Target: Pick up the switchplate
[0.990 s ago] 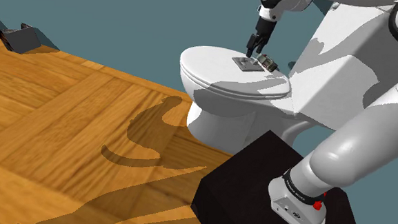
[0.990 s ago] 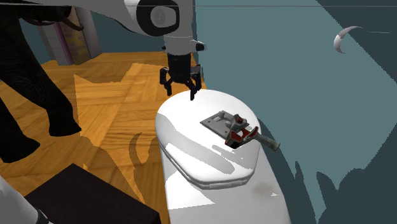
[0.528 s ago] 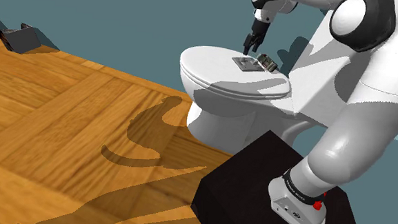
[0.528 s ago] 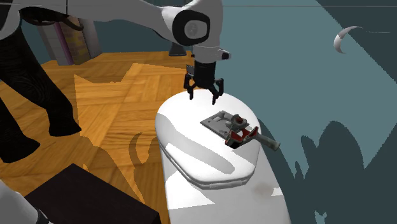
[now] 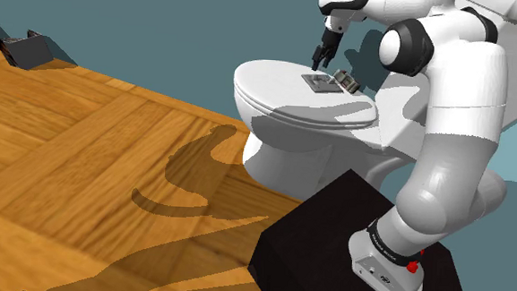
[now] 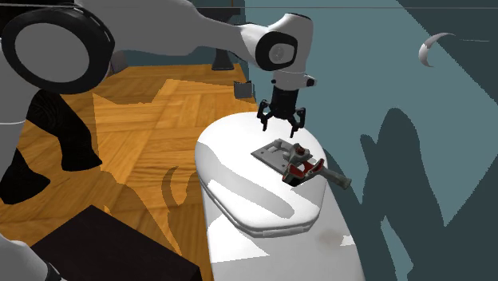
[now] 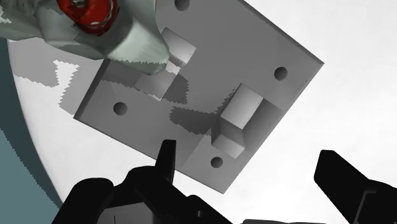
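The switchplate (image 5: 319,83) is a grey square plate with two toggles and small screw holes, lying flat on the white toilet lid (image 5: 268,89). In the second exterior view the switchplate (image 6: 274,153) sits on the lid (image 6: 239,187) just below my gripper (image 6: 280,124). My gripper (image 5: 321,59) hangs open a little above the plate's edge. In the wrist view the switchplate (image 7: 203,76) lies ahead of my gripper (image 7: 251,170), whose spread fingers touch nothing. A grey tool with red parts (image 7: 95,22) overlaps one corner of the plate.
The red and grey tool (image 6: 310,168) lies on the lid beside the plate, its handle towards the toilet tank (image 5: 448,81). Wooden floor (image 5: 86,159) spreads out at the shoulder view's left. A dark box (image 5: 24,47) sits by the teal wall. My black stand (image 5: 334,233) is close to the bowl.
The arm has swung over the lid, carrying the gripper to the second exterior view's right and slightly down, from the lid's far rim to just above the switchplate. The fingers stay open.
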`<action>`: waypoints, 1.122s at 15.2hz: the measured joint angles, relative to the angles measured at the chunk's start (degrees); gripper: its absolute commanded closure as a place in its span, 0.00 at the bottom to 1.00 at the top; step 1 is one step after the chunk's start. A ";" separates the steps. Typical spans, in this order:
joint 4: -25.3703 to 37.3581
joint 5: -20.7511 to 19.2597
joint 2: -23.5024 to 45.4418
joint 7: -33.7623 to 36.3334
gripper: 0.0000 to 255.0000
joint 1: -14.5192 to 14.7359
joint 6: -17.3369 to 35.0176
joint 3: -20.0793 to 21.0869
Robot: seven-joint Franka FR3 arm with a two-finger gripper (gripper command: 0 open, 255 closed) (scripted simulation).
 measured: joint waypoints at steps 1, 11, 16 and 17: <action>0.42 0.19 0.66 -0.10 0.00 -0.18 0.21 0.10; -2.46 0.72 1.95 -0.76 1.00 -0.09 4.26 0.38; -2.42 0.74 1.94 -0.76 1.00 -0.10 4.29 0.38; -2.41 0.74 1.94 -0.77 1.00 -0.10 4.29 0.38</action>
